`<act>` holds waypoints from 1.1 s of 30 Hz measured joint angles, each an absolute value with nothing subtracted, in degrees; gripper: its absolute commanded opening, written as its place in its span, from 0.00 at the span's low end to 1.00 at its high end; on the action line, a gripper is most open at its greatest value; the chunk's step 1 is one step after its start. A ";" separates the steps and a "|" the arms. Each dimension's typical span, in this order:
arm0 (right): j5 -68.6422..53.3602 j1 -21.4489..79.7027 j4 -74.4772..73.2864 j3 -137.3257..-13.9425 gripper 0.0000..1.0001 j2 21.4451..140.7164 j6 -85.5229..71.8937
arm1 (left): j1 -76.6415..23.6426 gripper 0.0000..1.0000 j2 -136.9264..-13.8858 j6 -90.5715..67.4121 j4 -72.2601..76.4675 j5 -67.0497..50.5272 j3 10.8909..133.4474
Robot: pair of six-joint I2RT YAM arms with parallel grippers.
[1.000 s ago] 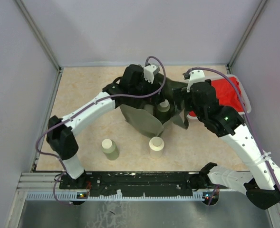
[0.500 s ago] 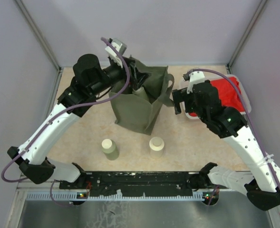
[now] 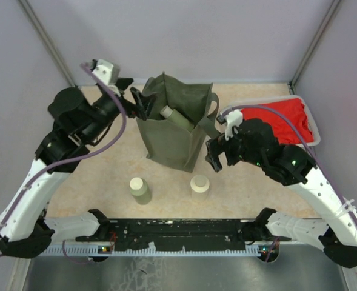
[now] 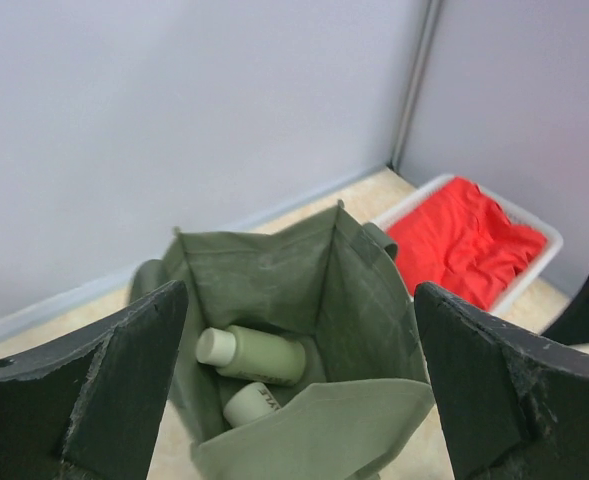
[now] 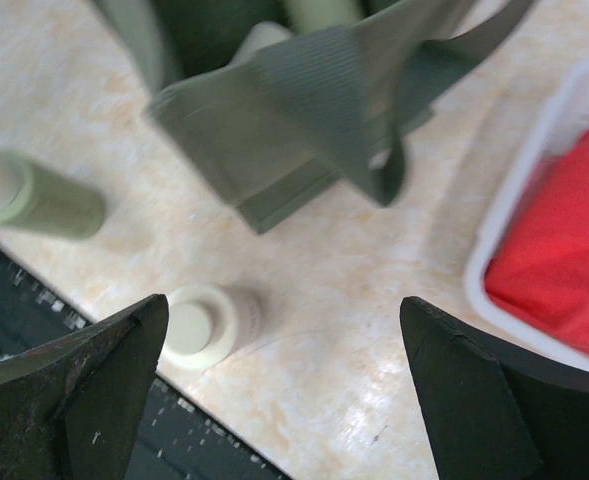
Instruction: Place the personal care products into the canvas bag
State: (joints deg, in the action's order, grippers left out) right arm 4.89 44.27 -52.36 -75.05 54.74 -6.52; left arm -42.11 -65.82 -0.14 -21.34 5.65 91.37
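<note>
Gaping wide and empty, left gripper [image 3: 143,104] and right gripper [image 3: 213,156] flank the canvas bag [image 3: 175,136] (two bottles [image 4: 261,356] lie inside).

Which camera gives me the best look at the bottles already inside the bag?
Left wrist: it looks down into the open canvas bag, showing two bottles lying inside. Top external shows only one, near the mouth; right wrist catches only blurred pale shapes at the bag's rim.

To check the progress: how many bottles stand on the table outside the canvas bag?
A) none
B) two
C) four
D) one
B: the green bottle and the cream bottle stand on the table, in front of the canvas bag.
</note>
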 measured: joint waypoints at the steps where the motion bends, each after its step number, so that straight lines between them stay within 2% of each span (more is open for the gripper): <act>1: 4.64 46.33 -52.86 -74.17 0.99 54.30 -7.03 | -42.11 1.00 -64.34 0.01 -21.52 6.57 91.37; 8: 7.94 59.66 -54.57 -68.10 0.99 56.16 -11.81 | -42.11 1.00 -61.12 0.49 -22.63 9.98 90.43; 19: 11.27 62.22 -50.54 -56.18 0.99 60.47 -15.03 | -42.11 1.00 -63.09 0.47 -24.64 10.13 86.19; 33: 13.72 64.75 -42.37 -53.98 0.99 68.69 -15.68 | -42.11 1.00 -62.35 0.47 -24.45 10.20 83.99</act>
State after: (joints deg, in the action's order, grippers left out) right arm 13.72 64.75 -42.37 -53.98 68.69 -15.68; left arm -42.11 -62.35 0.47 -24.45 10.20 83.99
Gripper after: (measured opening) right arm 0.991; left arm 0.998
